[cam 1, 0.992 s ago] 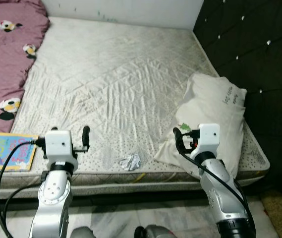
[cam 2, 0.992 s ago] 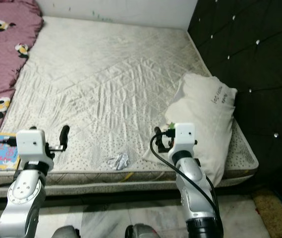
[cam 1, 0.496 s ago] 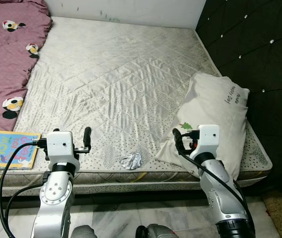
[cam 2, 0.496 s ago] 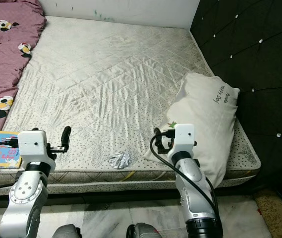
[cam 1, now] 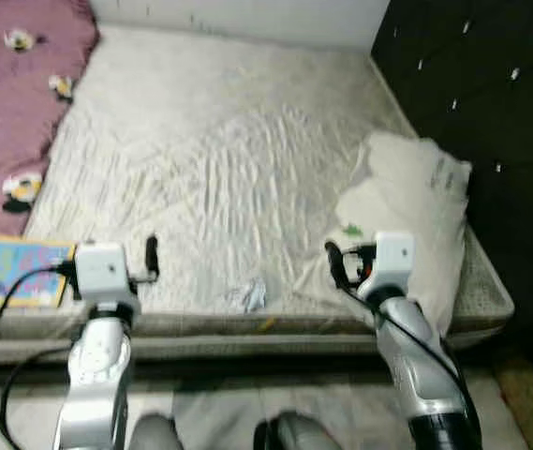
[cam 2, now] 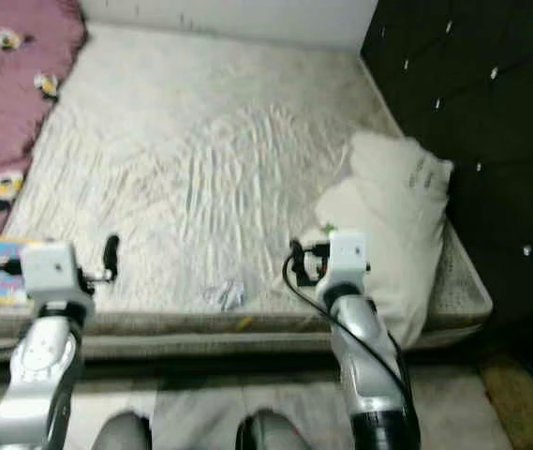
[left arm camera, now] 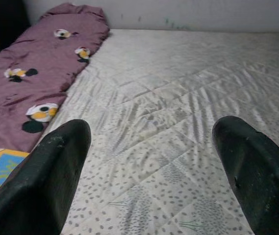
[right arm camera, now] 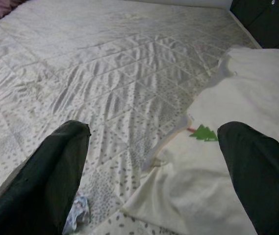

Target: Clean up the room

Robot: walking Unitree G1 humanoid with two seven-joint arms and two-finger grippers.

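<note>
A crumpled silver wrapper (cam 1: 248, 296) lies near the front edge of the white quilted mattress (cam 1: 219, 150), between my two arms. It also shows as a small wad (right arm camera: 78, 210) in the right wrist view. A white pillow (cam 1: 411, 211) rests at the mattress's right side, its green tree print (right arm camera: 203, 133) close to my right gripper (cam 1: 333, 264). A colourful children's book (cam 1: 15, 272) lies at the front left corner. My left gripper (cam 1: 151, 256) hovers over the front edge, right of the book. Both grippers stand open with nothing between their fingers.
A maroon blanket (cam 1: 18, 89) with cartoon prints covers the left side of the bed. A black tufted headboard (cam 1: 472, 84) runs along the right. The white wall stands behind the bed, and a tiled floor (cam 1: 247, 412) lies below the mattress edge.
The whole picture has shifted and blurred, so the camera moved. My left arm has drifted slightly left relative to the mattress edge. The objects on the bed lie where they were.
</note>
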